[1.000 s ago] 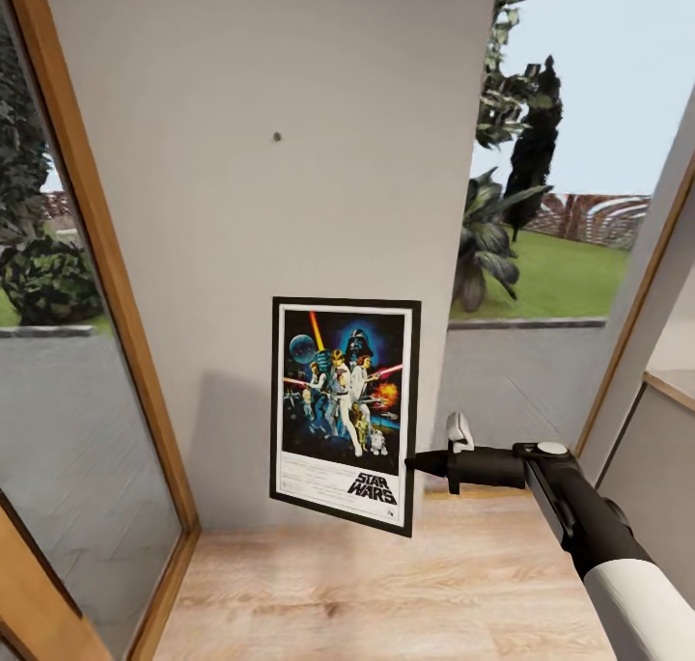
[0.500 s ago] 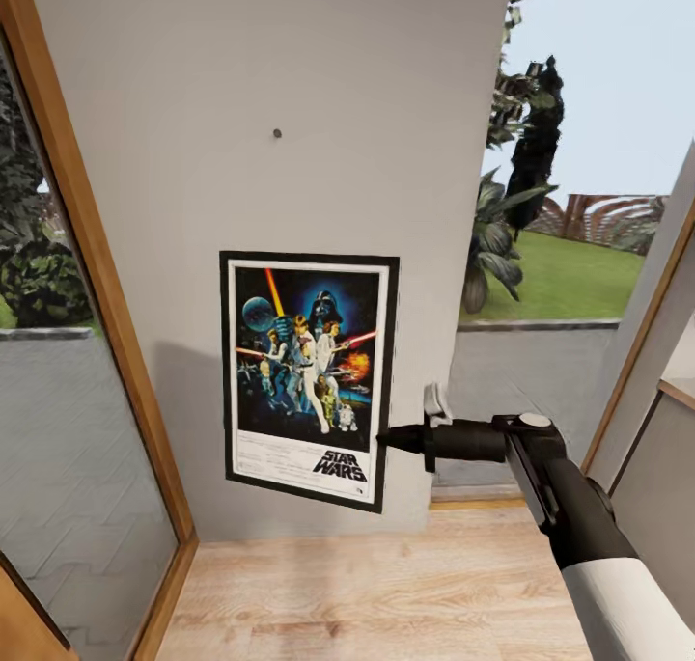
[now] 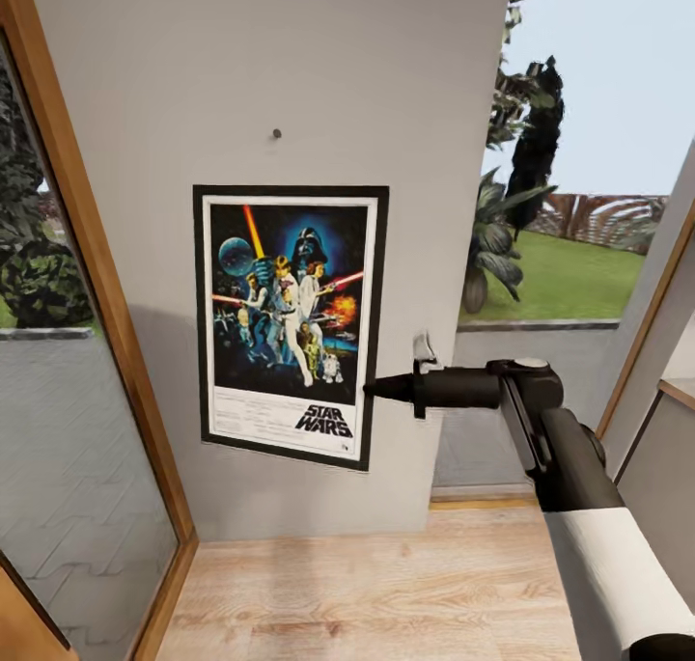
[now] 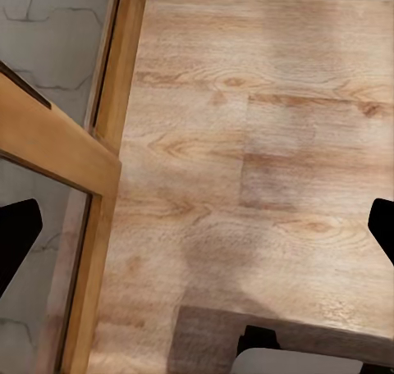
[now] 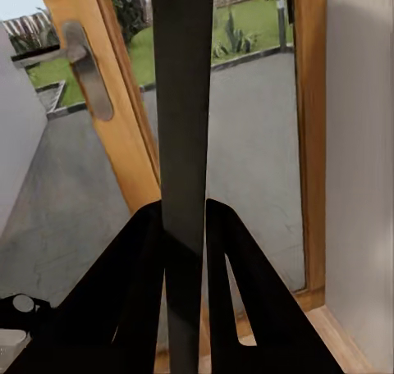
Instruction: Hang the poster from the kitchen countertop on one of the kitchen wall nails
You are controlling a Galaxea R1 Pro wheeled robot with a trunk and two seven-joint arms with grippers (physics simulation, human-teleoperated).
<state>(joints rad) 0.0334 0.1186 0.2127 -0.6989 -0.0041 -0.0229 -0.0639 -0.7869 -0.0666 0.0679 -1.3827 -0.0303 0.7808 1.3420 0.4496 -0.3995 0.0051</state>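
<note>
Step in hand: the right gripper is carrying the poster up the pale wall toward the wall nail
Grip: in the right wrist view the fingers are pinching the poster's frame edge-on, closed tight on its right side
Poster: hanging upright, flat against or just off the wall; I cannot tell which
Nail: sitting above the top edge, slightly left of the poster's middle
Doing it well: judging by the gap, keep raising it level, nudging left so the top centre is meeting the nail
Left gripper: its dark fingers are spread wide over the wooden floor, holding nothing
</note>
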